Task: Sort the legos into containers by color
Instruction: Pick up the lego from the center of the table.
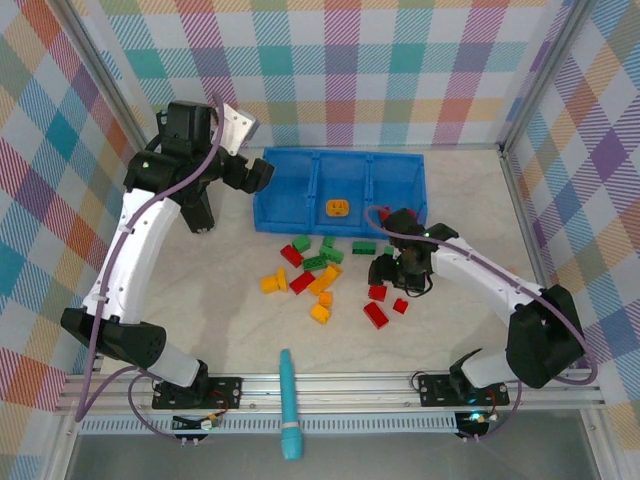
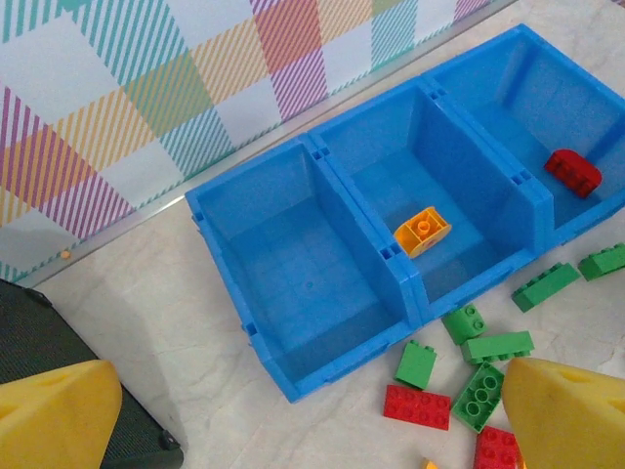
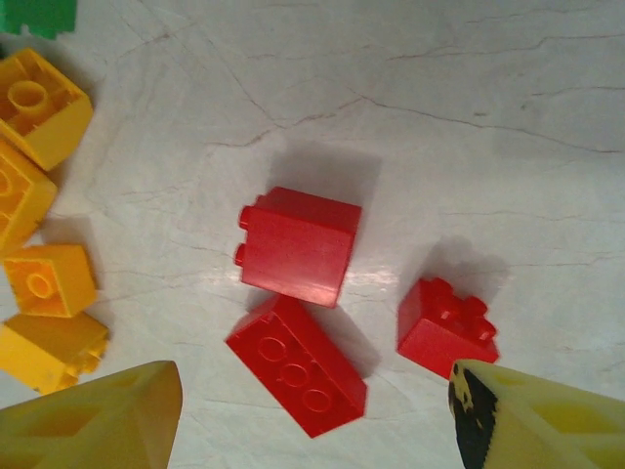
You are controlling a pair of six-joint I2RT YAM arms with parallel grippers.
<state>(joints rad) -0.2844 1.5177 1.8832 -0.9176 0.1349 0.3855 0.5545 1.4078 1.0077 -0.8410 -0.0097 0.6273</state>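
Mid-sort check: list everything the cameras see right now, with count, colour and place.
tray: one, blue, three compartments, far side of the table
orange brick: one, orange, middle compartment
red brick: one, red, right compartment
green bricks: about six, green, loose, nearest the tray
loose red bricks: about five, red, scattered among them
yellow-orange bricks: about five, yellow-orange, pile's near side
tool: one, teal, table's near edge
left gripper: one, open, by the tray's left end
right gripper: one, open, over three red bricks

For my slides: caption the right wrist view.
Open right gripper above three red legos on the marbled table, yellow legos at left.
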